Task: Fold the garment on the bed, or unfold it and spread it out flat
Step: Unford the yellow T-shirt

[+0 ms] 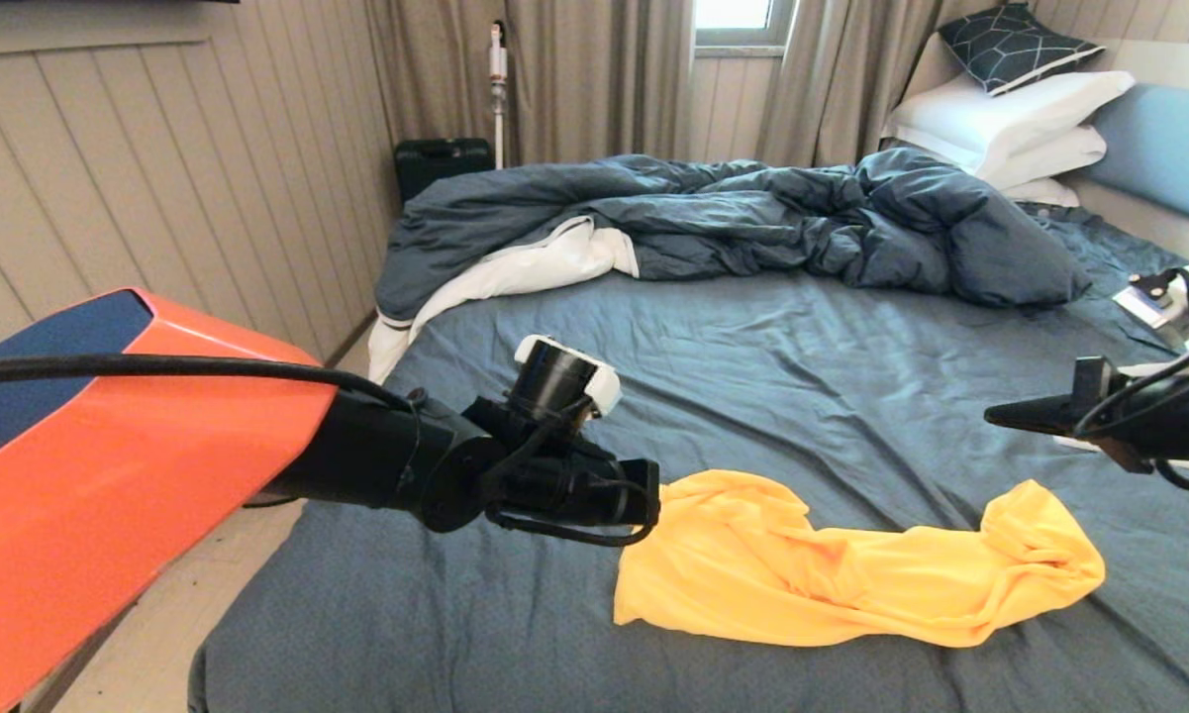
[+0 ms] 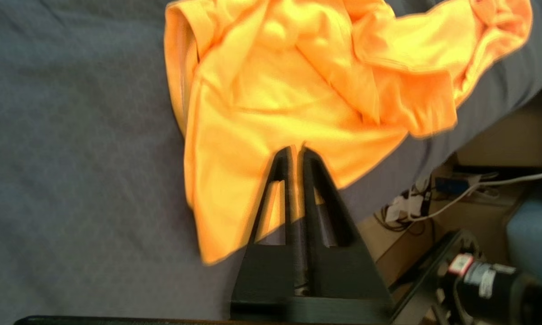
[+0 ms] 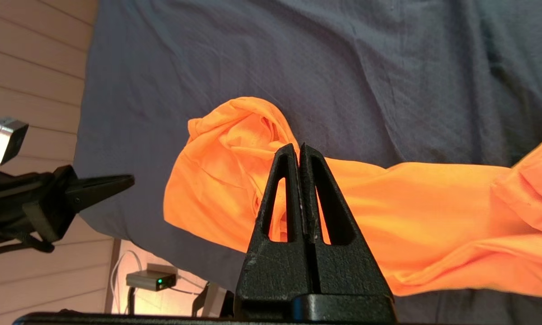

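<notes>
Yellow garment (image 1: 851,569) bunched near bed (image 1: 752,356) edge, both pincers (image 2: 296,151) (image 3: 299,149) clenched empty above.

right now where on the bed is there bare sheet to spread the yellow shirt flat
The widest bare sheet lies between the garment and the rumpled duvet, mid-bed. A narrower strip runs along the near edge below the shirt. The far end is crowded with duvet and pillows. The left pincer and right pincer hover at either end of the shirt.

The garment (image 1: 851,569) lies on the bed (image 1: 802,376), before the duvet (image 1: 752,213).
</notes>
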